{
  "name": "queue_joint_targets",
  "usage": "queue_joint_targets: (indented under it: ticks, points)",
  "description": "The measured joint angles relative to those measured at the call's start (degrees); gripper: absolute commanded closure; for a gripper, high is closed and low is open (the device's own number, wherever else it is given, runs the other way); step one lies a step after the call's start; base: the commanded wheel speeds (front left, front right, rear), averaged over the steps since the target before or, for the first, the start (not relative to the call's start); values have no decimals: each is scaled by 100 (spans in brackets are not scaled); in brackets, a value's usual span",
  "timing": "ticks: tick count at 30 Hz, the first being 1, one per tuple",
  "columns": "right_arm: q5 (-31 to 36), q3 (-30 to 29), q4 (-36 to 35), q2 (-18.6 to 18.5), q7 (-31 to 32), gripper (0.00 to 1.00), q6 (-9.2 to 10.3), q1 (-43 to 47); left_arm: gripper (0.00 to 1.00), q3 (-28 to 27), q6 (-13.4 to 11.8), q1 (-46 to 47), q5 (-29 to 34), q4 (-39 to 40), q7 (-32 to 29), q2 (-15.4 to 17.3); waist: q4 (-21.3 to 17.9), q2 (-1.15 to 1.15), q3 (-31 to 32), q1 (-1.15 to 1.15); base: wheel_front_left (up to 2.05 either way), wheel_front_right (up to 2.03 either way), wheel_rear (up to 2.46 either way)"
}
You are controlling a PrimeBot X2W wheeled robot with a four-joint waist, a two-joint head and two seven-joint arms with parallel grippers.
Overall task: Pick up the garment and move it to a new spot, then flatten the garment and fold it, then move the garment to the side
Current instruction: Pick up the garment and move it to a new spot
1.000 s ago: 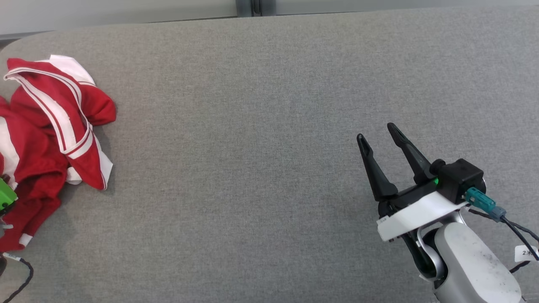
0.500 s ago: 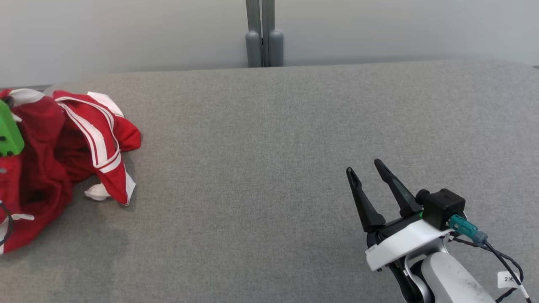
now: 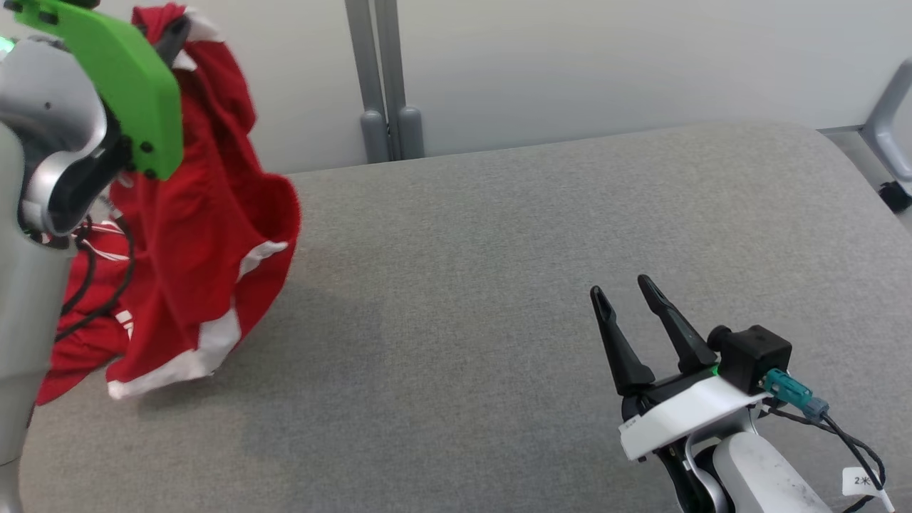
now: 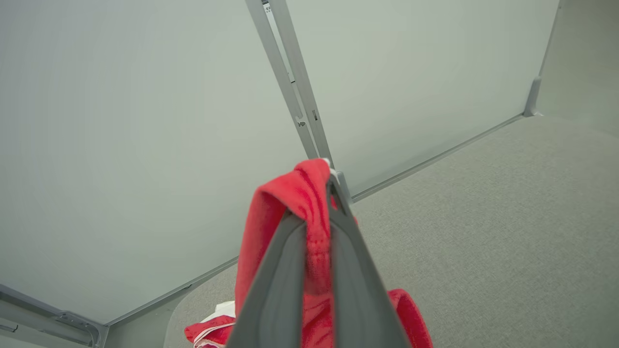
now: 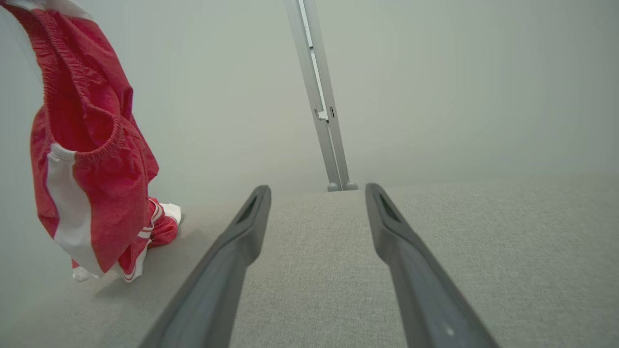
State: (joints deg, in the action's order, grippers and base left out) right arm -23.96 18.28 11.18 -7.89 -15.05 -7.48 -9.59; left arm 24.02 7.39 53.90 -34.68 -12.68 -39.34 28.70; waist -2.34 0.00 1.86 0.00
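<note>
The garment (image 3: 214,228) is red with white stripes and trim and hangs from my raised left gripper (image 3: 174,32) at the upper left of the head view. Its lower hem hangs clear of the grey surface (image 3: 499,249). In the left wrist view my left gripper (image 4: 326,186) is shut on a red fold of the garment (image 4: 290,203). My right gripper (image 3: 623,288) hovers open over the surface at the lower right with nothing between its fingers. The right wrist view shows the garment (image 5: 92,159) dangling at the left, far from my right gripper (image 5: 316,191).
A pale partition wall with a grey metal post (image 3: 381,78) stands behind the padded surface. A grey frame piece (image 3: 890,121) shows past the surface's far right corner. Cables (image 3: 848,434) trail from my right wrist.
My left gripper has risen, lifting the garment from a heap on the surface into a hanging drape. The head camera has tilted up and turned. The right gripper stays open.
</note>
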Motion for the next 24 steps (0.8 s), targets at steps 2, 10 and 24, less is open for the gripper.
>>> queue_joint_targets:
  ticks: [2, 10, 24]
  points:
    - [0, -54, -15, 5, 0, 0, 0, -5, 100, 30, -4, 100, -69, 285, 1, -188, -142, 0, 3, 0, 0, 0, 0]
    - [12, -393, -53, -75, 0, 0, 0, 1, 100, 144, -77, -125, -426, 797, 233, -776, -681, 0, -100, 0, 0, 0, 0]
    - [37, -461, -104, -68, 0, 0, 0, -31, 100, 712, -363, -2978, 460, -237, 2234, -377, -793, 0, -609, 0, 0, 0, 0]
